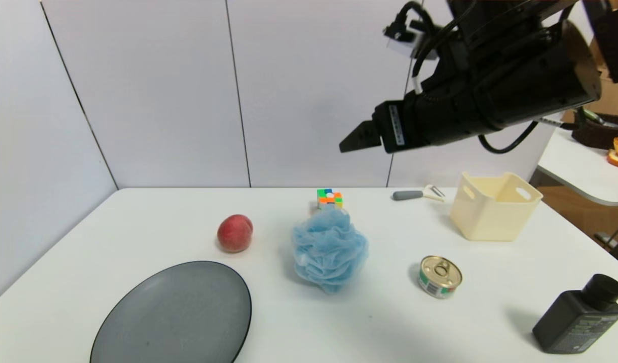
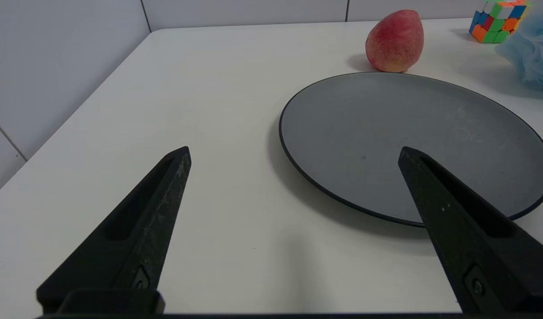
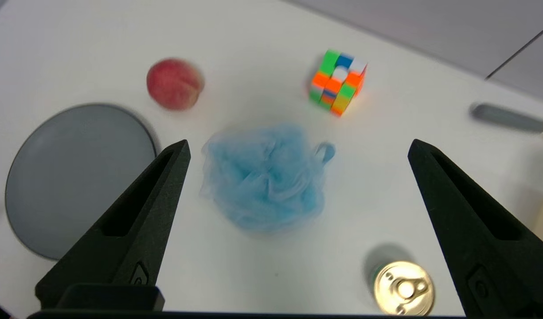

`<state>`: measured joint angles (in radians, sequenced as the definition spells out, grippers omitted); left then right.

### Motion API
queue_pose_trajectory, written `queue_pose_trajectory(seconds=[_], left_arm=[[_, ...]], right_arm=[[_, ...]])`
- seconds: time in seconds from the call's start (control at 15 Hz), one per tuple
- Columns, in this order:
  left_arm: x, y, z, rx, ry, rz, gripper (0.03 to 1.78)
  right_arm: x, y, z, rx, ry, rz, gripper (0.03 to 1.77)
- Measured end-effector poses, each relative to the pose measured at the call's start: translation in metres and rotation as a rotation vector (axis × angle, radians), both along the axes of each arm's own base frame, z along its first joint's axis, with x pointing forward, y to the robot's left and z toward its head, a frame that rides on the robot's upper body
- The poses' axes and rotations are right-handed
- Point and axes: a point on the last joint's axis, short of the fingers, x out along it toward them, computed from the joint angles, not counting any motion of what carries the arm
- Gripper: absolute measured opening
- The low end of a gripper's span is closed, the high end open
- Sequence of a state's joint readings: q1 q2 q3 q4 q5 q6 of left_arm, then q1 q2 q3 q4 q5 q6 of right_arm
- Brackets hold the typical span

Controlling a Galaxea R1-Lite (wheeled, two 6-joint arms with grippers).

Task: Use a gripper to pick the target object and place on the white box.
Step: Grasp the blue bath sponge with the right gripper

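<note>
The counter (image 1: 152, 217) fills my screen, white and walled off on two sides. On it, largest first: the grey plate (image 1: 177, 315) at the near left, then the white box (image 1: 494, 212) standing upright at the far right, its mouth unobstructed, which is where I have to deliver.

My right gripper (image 3: 298, 150) hangs high above the counter, jaws spread wide and holding nothing; through its wrist camera the target object (image 3: 264, 177) sits squarely between the two fingers, but the gripper is still tilted, not lined up for a straight drop. I see the pouf resting on the counter near the middle, just in front of the puzzle cube (image 1: 330, 198), with the peach (image 1: 234, 233) off to its left and the tin can (image 1: 440, 276) to its right. It is untouched.

My left gripper (image 2: 293, 155) idles low over the near left of the counter beside the plate, jaws also spread and empty.

The black pump bottle (image 1: 578, 315) stands at the near right corner, and a grey-handled peeler (image 1: 417, 194) lies beyond the box's left side.

The mesh is soft, so I'd expect to close deep into it.
</note>
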<state>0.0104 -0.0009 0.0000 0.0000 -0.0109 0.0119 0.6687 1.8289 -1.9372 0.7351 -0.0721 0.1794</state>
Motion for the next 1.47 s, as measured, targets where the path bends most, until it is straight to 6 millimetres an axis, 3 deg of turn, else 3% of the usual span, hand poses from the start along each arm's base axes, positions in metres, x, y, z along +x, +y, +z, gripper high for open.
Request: queue_pose_trajectory(seconds=[0.4,1.47], left_arm=[[0.0,0.0,0.0,0.0,0.0,0.0,1.69],[0.0,0.0,0.0,0.0,0.0,0.0,1.69]], right_arm=[[-0.003,0.039,-0.046,-0.032,0.266,-0.036,1.7],[0.031,0.094,-0.126,-0.228,0.26,-0.118,1.7]])
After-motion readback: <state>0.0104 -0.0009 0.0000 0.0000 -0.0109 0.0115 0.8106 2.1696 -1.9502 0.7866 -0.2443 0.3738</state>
